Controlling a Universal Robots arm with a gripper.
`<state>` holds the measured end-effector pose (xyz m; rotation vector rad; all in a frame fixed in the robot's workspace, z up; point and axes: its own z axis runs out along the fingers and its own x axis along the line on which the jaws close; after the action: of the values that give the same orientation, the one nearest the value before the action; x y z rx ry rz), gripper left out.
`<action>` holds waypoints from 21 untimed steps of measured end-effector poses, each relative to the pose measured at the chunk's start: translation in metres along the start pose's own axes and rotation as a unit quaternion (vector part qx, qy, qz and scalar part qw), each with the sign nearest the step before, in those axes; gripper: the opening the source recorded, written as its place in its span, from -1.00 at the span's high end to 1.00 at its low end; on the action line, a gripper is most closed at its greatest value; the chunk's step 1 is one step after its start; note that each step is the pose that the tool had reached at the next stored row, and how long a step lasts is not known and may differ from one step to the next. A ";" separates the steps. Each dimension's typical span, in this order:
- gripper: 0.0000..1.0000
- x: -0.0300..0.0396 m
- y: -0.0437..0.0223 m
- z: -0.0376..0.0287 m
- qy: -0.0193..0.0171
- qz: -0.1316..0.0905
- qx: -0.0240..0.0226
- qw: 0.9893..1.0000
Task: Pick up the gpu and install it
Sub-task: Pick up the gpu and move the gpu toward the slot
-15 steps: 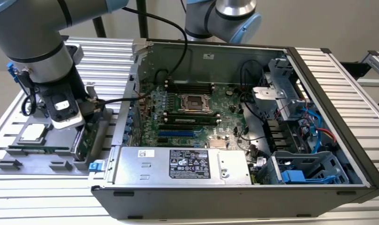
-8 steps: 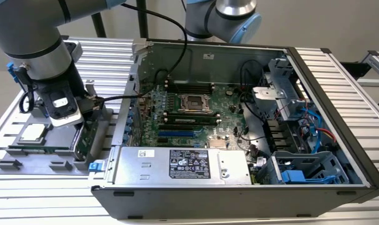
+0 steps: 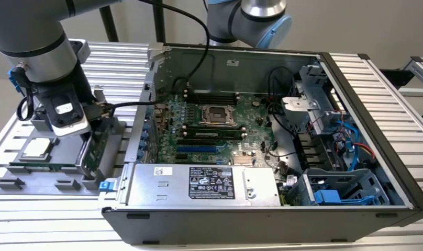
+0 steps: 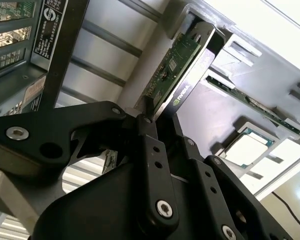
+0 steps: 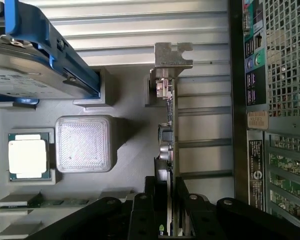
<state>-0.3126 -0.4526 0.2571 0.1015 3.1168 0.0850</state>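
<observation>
The gpu (image 5: 168,131) stands on edge in a slot of the grey parts tray (image 3: 30,180), its silver bracket (image 5: 173,56) at the far end. In the second wrist view the gpu (image 4: 177,75) shows its green board and black cooler. My gripper (image 5: 166,210) straddles the card's middle, with a black finger (image 5: 141,207) pressed against each face, so it is shut on the card. In the exterior view the gripper (image 3: 84,138) is down on the gpu (image 3: 92,152), at the exterior view's left of the open computer case (image 3: 267,68).
On the tray lie a hard drive with blue rails (image 5: 35,65), a processor (image 5: 27,155), a grey block (image 5: 84,144) and a memory stick (image 4: 250,105). The case's perforated rear wall (image 5: 285,60) stands close beside the card. Inside the case are the motherboard (image 3: 211,125) and power supply (image 3: 204,183).
</observation>
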 end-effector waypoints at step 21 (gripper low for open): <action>1.00 -0.0007 0.0017 -0.0317 0.000 0.000 0.000 1.000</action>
<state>-0.3126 -0.4526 0.2889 0.1013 3.1167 0.0852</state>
